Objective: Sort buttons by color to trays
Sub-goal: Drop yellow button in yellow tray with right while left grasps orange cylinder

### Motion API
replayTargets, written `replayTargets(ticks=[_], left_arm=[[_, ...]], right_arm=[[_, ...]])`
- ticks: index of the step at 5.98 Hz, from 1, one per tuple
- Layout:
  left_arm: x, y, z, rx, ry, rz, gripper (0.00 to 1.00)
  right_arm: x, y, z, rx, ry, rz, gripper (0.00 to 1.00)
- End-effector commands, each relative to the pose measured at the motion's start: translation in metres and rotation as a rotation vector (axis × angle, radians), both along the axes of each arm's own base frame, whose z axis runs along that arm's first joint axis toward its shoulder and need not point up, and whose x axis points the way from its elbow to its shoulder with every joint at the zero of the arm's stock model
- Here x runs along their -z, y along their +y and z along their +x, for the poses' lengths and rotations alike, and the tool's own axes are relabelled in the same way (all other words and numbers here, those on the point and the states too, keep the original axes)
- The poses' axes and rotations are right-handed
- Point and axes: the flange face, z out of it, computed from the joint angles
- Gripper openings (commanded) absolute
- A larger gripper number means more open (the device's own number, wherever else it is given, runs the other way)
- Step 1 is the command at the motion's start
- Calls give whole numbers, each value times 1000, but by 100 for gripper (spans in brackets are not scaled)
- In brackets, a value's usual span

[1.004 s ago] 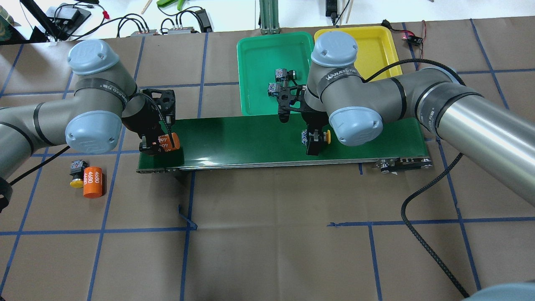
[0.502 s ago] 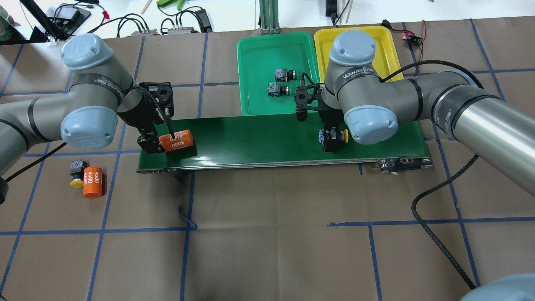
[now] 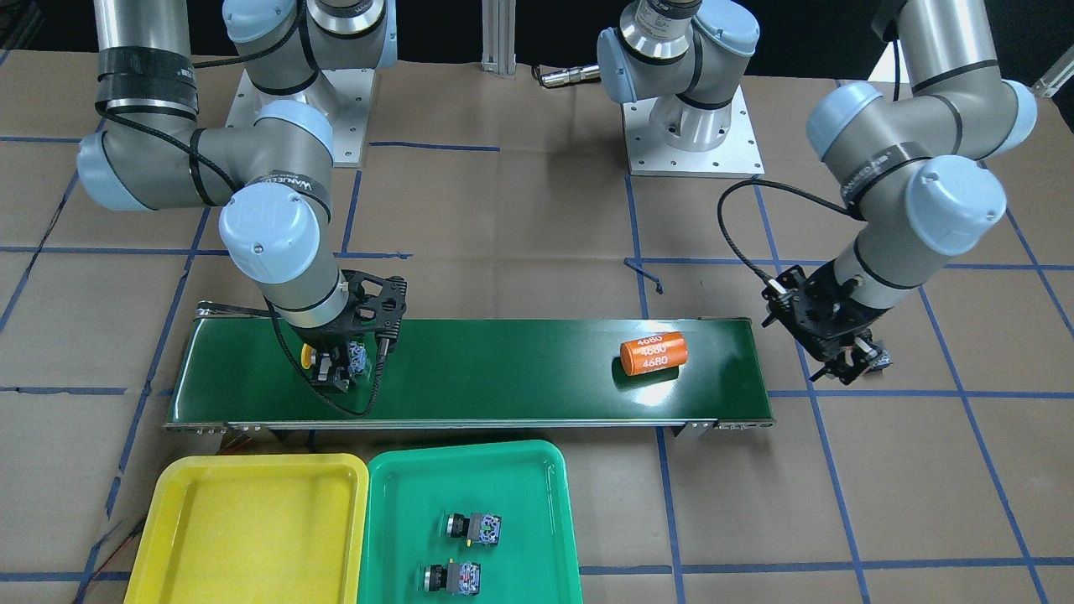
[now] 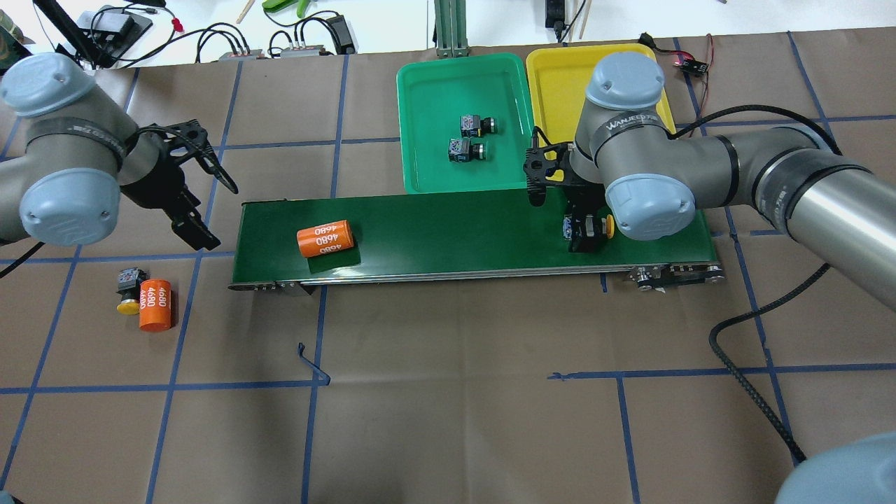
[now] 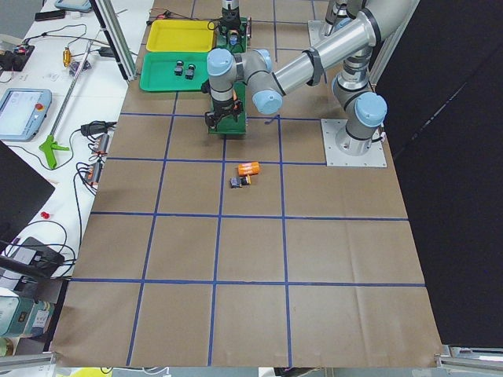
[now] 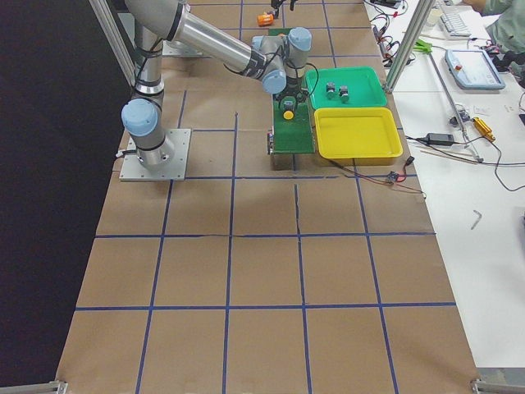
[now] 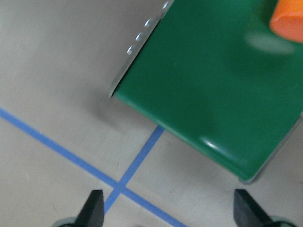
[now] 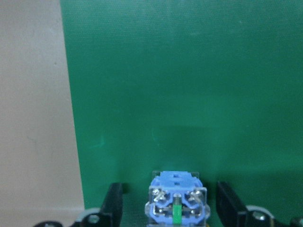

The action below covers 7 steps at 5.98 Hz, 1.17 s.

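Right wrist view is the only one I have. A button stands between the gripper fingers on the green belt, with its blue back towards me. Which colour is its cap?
Observer: Yellow. The overhead view shows the yellow cap of the button at the right gripper.
Operator: Where is the yellow tray from there?
Observer: The yellow tray lies on the far side of the belt from the robot, right beside the green tray.
Operator: Is there already a button in the yellow tray?
Observer: No, the front-facing view shows no button in it.
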Motion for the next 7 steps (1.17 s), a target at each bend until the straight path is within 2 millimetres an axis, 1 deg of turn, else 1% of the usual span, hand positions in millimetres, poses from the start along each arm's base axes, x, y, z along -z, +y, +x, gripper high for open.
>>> replayTargets(ticks=[1,2,3,4,5,6,7], left_arm=[[23,23,63,-386,13,67,96],[43,44,84,-571,23,118,96],[60,63,101,-710,31,163,96],[81,75,111,-763,43,210,96],[97,73,113,-813,46,241,95],[105,71,113,-849,44,247,95],[106,69,112,-838,42,243,81]], right_arm=[[-16,2,-37,-49,92,-16,30],[-22,-1,-56,-65,115,-22,15],[-37,-1,-75,-73,116,-41,13],[-45,1,-80,-69,116,-53,13],[-51,-1,-82,-69,123,-64,13],[-82,-4,-85,-62,157,-133,13],[-111,-29,-84,-59,155,-207,13]])
